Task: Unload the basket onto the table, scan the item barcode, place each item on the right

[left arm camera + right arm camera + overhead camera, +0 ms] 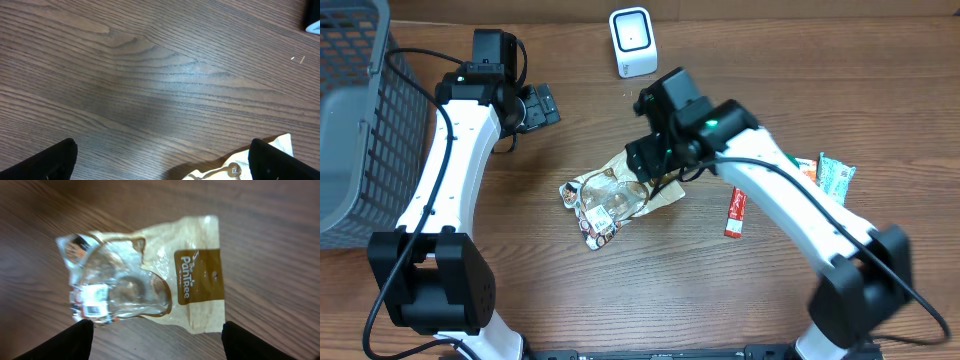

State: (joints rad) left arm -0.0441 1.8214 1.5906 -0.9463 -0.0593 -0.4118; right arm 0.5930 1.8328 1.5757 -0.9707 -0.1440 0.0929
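Note:
The item is a tan and clear snack bag [615, 200] lying flat mid-table, with a brown brand panel and a small printed label at its clear end [95, 297]. My right gripper [650, 165] hovers right over the bag's right end. In the right wrist view its fingers stand wide apart and open [157, 340], with the bag [150, 275] just beyond the tips. My left gripper [542, 105] is open to the upper left, over bare wood [162, 160]; a corner of the bag [235, 170] shows by its right finger. The white scanner [633, 42] stands at the back.
A grey wire basket [350, 130] fills the left edge. A red snack stick [736, 215] lies right of the bag, and a teal packet [837, 175] with an orange one [807, 168] lies farther right, partly under the right arm.

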